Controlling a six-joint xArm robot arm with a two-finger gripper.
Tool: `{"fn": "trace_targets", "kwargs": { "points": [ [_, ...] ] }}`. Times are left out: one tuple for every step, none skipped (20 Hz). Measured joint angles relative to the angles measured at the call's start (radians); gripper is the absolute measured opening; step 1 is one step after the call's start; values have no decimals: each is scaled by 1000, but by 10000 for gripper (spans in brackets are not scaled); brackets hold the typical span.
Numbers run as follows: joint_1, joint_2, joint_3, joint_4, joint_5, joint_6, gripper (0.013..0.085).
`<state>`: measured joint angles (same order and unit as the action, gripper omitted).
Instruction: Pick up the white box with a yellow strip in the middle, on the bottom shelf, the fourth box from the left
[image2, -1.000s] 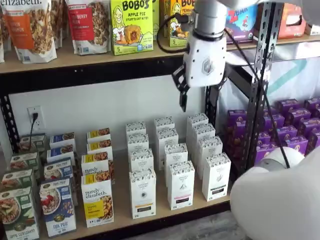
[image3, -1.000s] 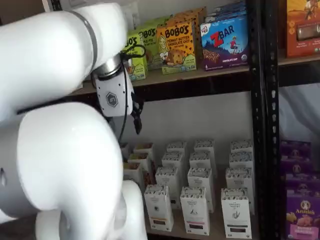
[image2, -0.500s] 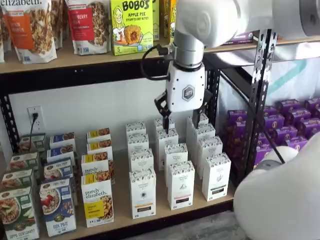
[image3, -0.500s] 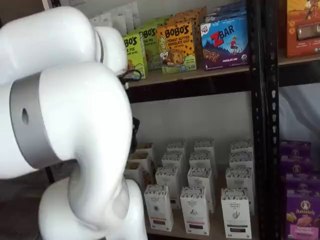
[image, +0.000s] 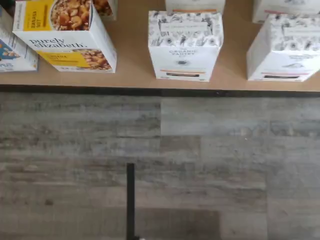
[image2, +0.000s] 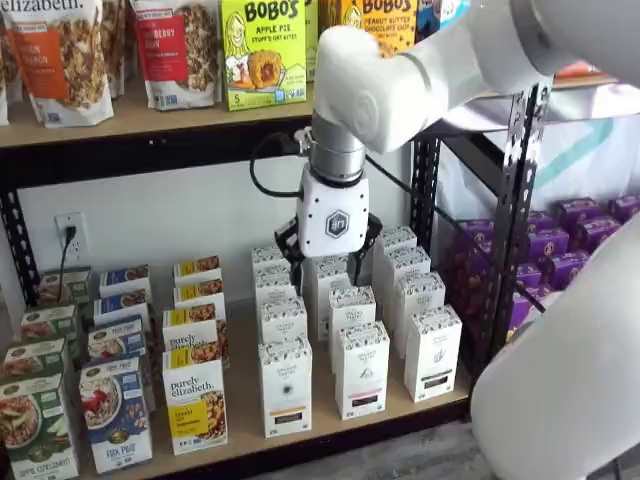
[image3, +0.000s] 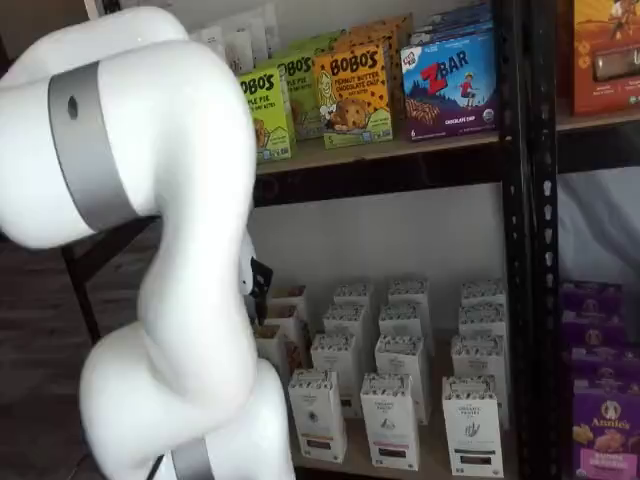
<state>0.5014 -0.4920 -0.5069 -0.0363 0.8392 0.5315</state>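
The white box (image: 185, 46) with a thin yellow-orange strip stands at the front edge of the bottom shelf (image: 131, 60) in the wrist view, between a purely elizabeth box (image: 67, 35) and a black-strip white carton (image: 284, 47). In a shelf view it is the front carton (image2: 285, 386) of its column, with more such cartons behind it on the shelf (image2: 240, 425). My gripper (image2: 329, 256) hangs over the rear cartons, above and behind the box. Its black fingers (image2: 287, 244) are spread with a gap, holding nothing. In a shelf view my arm (image3: 170, 250) hides most of it.
Two columns of black-strip white cartons (image2: 362, 368) stand to the right. Purely elizabeth boxes (image2: 195, 405) and cereal boxes (image2: 115, 412) stand to the left. A black rack post (image2: 515, 200) and purple boxes (image2: 570, 255) are further right. The upper shelf (image2: 150, 120) hangs overhead. Grey wood floor (image: 200, 165) lies below.
My gripper has moved left and down, from just under the upper shelf to just above the rear white cartons. Its fingers now show spread on both sides of the body.
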Motion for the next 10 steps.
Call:
{"fn": "trace_targets", "kwargs": {
  "points": [
    [-1, 41, -8, 5, -39, -4, 850],
    [-3, 76, -15, 8, -68, -7, 850],
    [-7, 109, -23, 11, -96, -13, 850],
    [-13, 150, -35, 15, -128, -22, 850],
    [-19, 177, -45, 18, -147, -30, 850],
    [-26, 205, -55, 24, -163, -41, 850],
    [-33, 232, -66, 34, -179, -55, 850],
    [-40, 260, -76, 47, -194, -73, 850],
    [-45, 278, -84, 57, -204, -86, 850],
    [-52, 300, -92, 69, -216, -102, 850]
  ]
}}
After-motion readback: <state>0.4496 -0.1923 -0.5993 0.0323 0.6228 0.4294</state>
